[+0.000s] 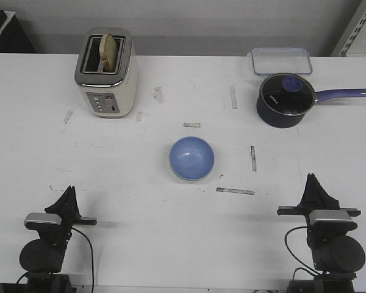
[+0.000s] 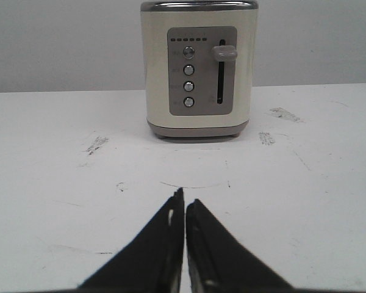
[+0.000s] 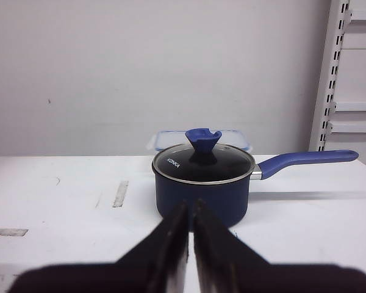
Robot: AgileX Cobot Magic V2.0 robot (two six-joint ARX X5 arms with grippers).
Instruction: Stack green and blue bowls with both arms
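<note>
A white table [image 1: 171,244] was seen to carry everything, with the two arms parked at its near edge. A cream toaster [image 1: 105,73] stood at the far left with bread in one slot, and a navy saucepan [image 1: 285,101] with a glass lid was set at the far right, a clear container [image 1: 281,60] just behind it. At the middle of the table the blue bowl [image 1: 191,158] was found upright, and a pale rim showing along its lower edge suggested that the green bowl [image 1: 184,177] lay nested beneath it, though this could not be told for certain. The left gripper [image 1: 68,196] was held low and well apart from the bowls, its jaws together and nothing between them. The right gripper [image 1: 313,185] was likewise drawn back, its jaws closed on nothing. The stacking was judged to be done, or all but done, since both bowls appeared to share one spot and neither was held.
</note>
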